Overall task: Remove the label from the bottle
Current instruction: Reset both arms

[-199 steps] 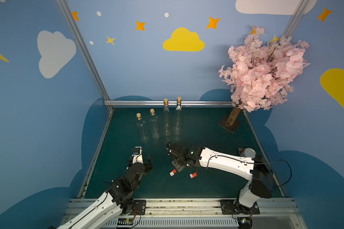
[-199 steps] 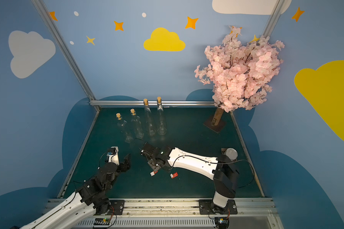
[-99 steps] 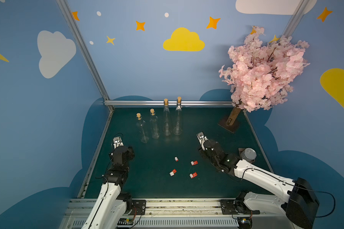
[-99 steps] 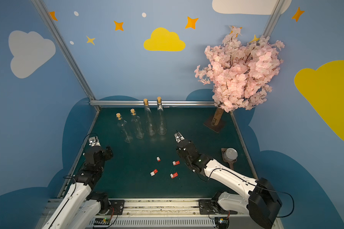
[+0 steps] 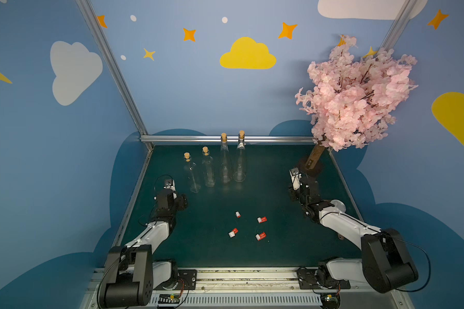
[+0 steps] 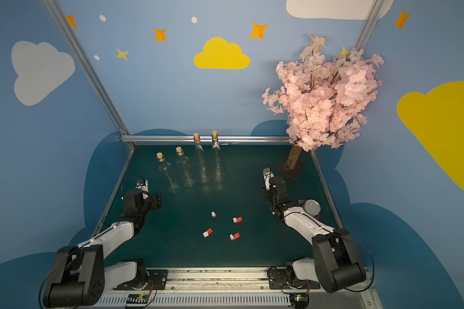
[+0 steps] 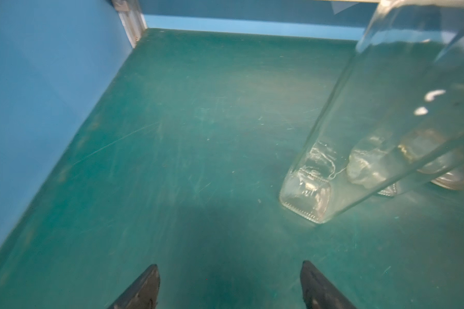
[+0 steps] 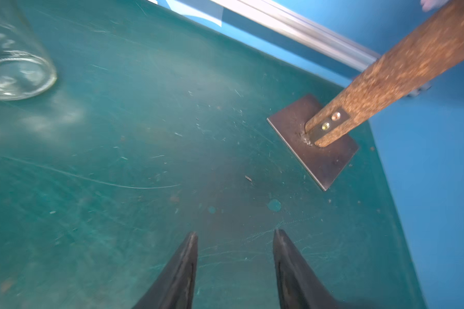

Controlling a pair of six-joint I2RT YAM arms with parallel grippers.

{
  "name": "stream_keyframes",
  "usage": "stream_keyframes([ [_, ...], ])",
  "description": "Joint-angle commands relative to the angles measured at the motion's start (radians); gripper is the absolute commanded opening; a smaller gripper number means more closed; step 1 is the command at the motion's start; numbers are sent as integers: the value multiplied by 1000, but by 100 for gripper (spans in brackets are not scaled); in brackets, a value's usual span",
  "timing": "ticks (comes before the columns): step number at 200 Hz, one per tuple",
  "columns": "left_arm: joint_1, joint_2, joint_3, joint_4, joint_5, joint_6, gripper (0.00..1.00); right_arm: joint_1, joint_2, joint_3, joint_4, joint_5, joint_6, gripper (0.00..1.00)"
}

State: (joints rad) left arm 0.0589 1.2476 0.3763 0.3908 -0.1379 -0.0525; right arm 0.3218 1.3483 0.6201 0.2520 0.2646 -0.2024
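Several clear glass bottles with cork stoppers stand in a row at the back of the green mat; their glass looks bare. Several curled red-and-white labels lie loose in the mat's middle. My left gripper hovers open and empty at the left, just short of the square-based bottle. My right gripper is open and empty at the right, with a round-based bottle well off to its side.
A pink blossom tree leans over the back right corner; its trunk and metal base plate stand just ahead of the right gripper. A grey round tin sits by the right arm. Blue walls and an aluminium rail bound the mat.
Both arms have drawn away from the mat's middle: the right swung from over the labels to the right side near the tree base, and the left went to the left edge beside the bottles.
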Motion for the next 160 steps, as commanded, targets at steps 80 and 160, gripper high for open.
stream_keyframes([
  [80,-25,219,-37,477,119,23,82,-99,30,-56,123,-74,44,46],
  [160,-45,296,21,438,80,32,98,-265,113,-118,282,-312,134,48],
])
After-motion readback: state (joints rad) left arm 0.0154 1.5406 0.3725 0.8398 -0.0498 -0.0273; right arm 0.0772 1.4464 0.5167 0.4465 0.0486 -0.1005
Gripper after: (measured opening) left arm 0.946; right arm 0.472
